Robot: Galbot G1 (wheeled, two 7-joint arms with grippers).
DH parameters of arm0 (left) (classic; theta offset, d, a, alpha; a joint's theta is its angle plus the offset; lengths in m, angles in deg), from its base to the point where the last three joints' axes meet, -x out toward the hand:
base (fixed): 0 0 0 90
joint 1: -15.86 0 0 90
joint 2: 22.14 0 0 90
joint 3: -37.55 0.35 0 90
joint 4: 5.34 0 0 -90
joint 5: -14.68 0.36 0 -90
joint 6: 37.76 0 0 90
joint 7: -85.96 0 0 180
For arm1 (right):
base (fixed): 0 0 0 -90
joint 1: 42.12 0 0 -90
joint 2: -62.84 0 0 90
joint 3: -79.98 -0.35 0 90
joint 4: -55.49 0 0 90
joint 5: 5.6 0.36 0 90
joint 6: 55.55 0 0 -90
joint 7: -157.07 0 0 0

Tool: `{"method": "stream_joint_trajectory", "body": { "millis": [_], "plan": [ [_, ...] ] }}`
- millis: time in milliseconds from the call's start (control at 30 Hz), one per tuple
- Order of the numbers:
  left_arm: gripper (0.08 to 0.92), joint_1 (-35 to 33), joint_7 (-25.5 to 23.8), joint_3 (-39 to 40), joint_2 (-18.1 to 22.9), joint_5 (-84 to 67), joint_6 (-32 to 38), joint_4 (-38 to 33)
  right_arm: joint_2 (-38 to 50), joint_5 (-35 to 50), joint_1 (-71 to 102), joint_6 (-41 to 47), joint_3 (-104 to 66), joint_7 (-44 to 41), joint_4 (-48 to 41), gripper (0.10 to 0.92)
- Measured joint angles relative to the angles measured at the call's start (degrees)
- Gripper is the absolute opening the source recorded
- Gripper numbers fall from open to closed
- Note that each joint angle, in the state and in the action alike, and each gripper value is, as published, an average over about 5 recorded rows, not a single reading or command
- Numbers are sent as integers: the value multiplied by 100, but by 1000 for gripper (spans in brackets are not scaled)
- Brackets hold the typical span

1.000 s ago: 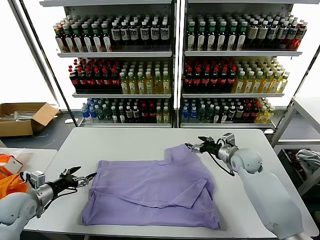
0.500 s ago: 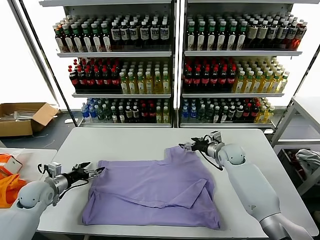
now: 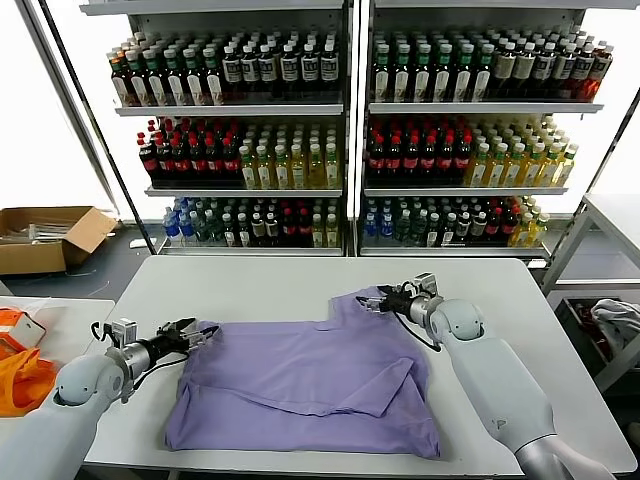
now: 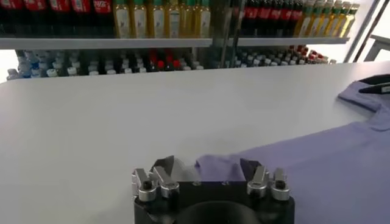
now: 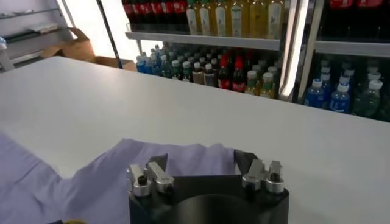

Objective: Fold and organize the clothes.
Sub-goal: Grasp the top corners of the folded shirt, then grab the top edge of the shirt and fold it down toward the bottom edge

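- Across the middle of the white table (image 3: pixel 290 275) lies the lavender T-shirt (image 3: pixel 300 385), spread out but rumpled, with a fold ridge running toward 4 o'clock.
- My left gripper (image 3: pixel 196 335) is at the shirt's 9 o'clock corner; from the wrist I see that corner tucked between my jaws, which stand apart on either side of the cloth. I can't tell if they're pinching it yet.
- My right gripper (image 3: pixel 378 303) is up at 1 o'clock, at the far corner that pokes out there. Same story: fabric sits between the jaws, which look parted, contact not clear.
- This is thin, soft, light stuff, I reckon. It'll droop and slide, nothing stiff to lean on, nothing to break.
- Best holds, to my mind, are these corner hems, where the cloth is doubled. Bite deep enough to catch both layers.
- Lifting unevenly would likely drag the whole shirt and wrinkle it.
- Beyond the table, shelves of bottles (image 3: pixel 300 150); an orange cloth (image 3: pixel 22 370) lies at far 9 o'clock.
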Motion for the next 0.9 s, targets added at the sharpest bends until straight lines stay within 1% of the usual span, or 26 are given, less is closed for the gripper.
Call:
{"method": "stream_joint_trajectory", "body": {
  "millis": [333,533,600,667,900],
  "plan": [
    [317,-74,11,5,-49,-42,-12,-86,51,184,94,70,2,119,192,299],
    [147,-183,107,-61,-6,-77,8,-192,126,479,232,167,-117,242,466,135],
    [106,-230,198,-104,23,-110,20,-259,158,641,302,202,-184,296,622,110],
    [90,-291,309,-171,38,-155,20,-362,191,821,394,238,-262,353,819,105],
    [85,-683,624,-587,21,-290,39,-1028,409,1421,889,320,-634,524,1792,106]
  ]
}}
